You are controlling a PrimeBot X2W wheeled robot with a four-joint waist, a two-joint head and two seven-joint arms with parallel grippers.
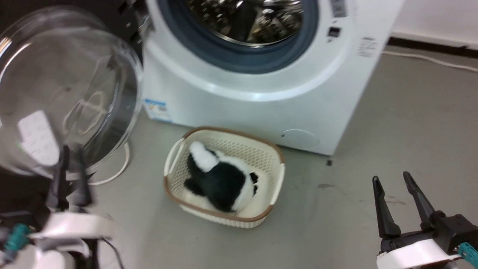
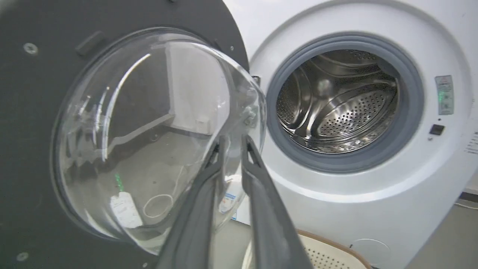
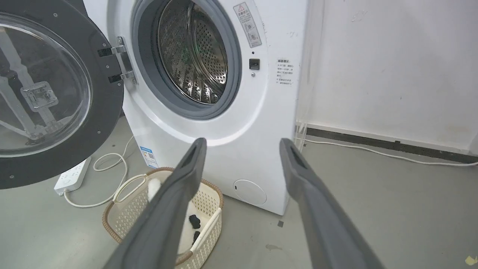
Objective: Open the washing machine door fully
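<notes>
The washing machine door point(image 1: 63, 89) is swung open to the left of the washing machine point(image 1: 261, 112), its clear glass bowl bulging toward me. In the left wrist view the door point(image 2: 149, 130) shows its black inner rim and the steel drum point(image 2: 336, 108) lies bare. My left gripper point(image 1: 73, 149) sits at the bowl's lower edge. Its fingers stand a narrow gap apart point(image 2: 234, 139), and nothing is clearly pinched between them. At the lower right my right gripper point(image 1: 391, 176) is wide open and empty, away from the machine. From the right wrist, that gripper point(image 3: 242, 142) faces the machine point(image 3: 209, 149) and the door point(image 3: 41, 89).
A cream basket point(image 1: 281, 179) holding a black-and-white plush toy point(image 1: 220, 175) stands on the floor before the machine. A white power strip point(image 3: 73, 175) with a looped cable point(image 1: 119, 172) lies under the door. Bare grey floor stretches to the right, up to a wall point(image 3: 392, 74).
</notes>
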